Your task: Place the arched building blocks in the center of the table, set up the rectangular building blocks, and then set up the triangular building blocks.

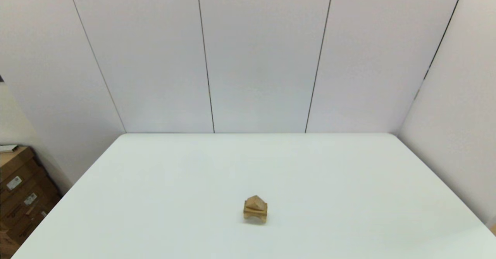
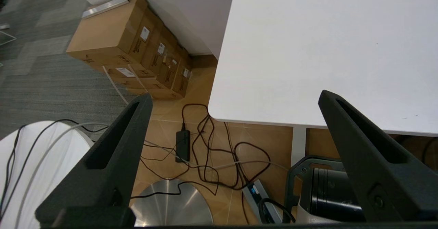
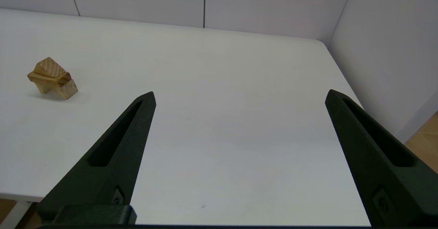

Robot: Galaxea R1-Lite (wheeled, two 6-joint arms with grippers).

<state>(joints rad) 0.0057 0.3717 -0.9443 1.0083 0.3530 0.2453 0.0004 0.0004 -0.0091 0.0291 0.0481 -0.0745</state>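
The right pincer (image 3: 239, 95) hangs spread and empty over the table (image 3: 222, 126); the left pincer (image 2: 236, 99), spread too, is in motion off its corner. At ten o'clock from the right pincer, the triangular building blocks (image 3: 48, 68) top the rectangular building blocks (image 3: 49, 78) and arched building blocks (image 3: 63, 88); any table bump could topple the stack.

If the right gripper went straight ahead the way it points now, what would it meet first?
Probably the back wall: the right gripper is open, aimed across the white top toward the back wall. The block stack sits well off to one side of that line.
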